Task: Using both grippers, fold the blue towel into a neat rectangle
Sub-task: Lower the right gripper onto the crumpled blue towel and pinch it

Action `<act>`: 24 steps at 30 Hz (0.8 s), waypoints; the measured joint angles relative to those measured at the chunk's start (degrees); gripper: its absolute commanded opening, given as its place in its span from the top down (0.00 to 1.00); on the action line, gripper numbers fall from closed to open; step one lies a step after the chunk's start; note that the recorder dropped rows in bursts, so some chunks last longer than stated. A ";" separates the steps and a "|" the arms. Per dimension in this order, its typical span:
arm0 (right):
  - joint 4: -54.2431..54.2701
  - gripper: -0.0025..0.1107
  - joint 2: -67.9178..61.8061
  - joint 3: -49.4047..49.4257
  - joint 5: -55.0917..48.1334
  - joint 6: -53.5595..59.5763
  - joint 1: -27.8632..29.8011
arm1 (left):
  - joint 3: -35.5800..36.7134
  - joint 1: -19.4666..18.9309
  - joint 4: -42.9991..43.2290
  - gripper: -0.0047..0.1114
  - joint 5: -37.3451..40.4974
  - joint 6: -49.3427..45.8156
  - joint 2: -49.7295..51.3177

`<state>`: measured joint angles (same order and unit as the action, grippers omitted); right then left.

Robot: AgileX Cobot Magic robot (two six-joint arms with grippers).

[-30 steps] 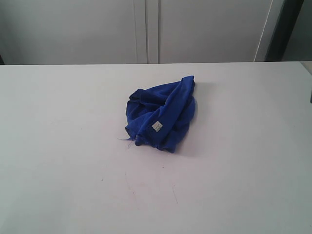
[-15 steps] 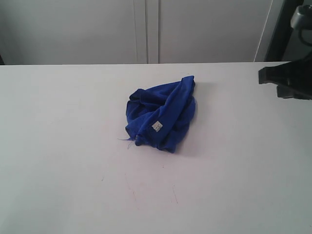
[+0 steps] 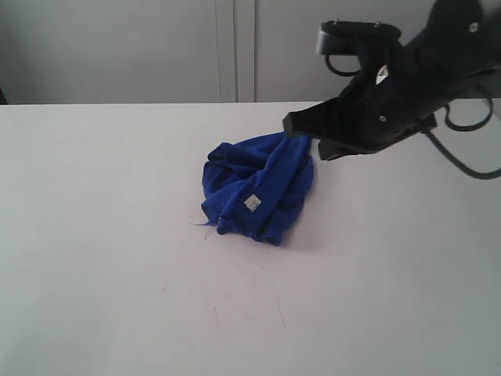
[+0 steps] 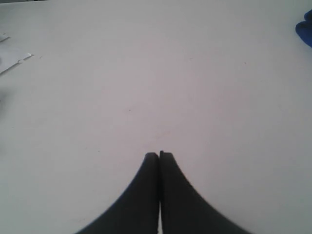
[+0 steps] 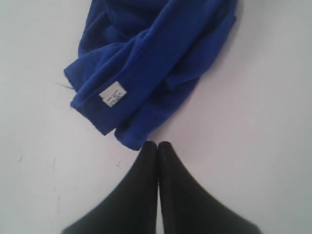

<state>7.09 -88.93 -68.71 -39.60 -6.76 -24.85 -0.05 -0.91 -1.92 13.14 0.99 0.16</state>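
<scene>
Blue towel is crumpled mid-frame in the exterior view, white tag up. Right gripper hangs at its upper-right edge and left gripper is off over the table; both are pinched closed and empty. I'd open first, then grab separate corners and spread it flat.

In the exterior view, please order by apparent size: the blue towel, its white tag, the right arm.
1. right arm, looks largest, though perhaps only because it is nearer the camera.
2. blue towel.
3. white tag, smallest.
</scene>
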 measured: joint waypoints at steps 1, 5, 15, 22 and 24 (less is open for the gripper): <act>-0.11 0.98 -0.86 -0.74 -0.30 -0.42 -1.01 | 0.00 0.00 0.00 0.96 0.00 0.00 0.00; -1.12 0.98 -4.11 -3.45 -1.02 -2.37 -4.74 | 0.00 0.00 0.00 0.96 0.00 0.00 0.00; -11.23 0.98 -13.27 -12.37 -5.84 -12.90 -13.43 | 0.00 0.00 0.00 0.96 0.00 0.00 0.00; -17.46 0.98 -21.10 -18.41 -8.79 -17.58 -17.12 | 0.00 0.00 0.00 0.96 0.00 0.00 0.00; -19.85 0.96 -22.87 -19.63 -8.94 -19.09 -17.89 | 0.00 0.00 0.00 0.96 0.00 0.00 0.00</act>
<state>-12.76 -111.80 -88.33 -48.54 -25.85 -42.74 -0.05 -0.91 -1.92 13.14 0.99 0.16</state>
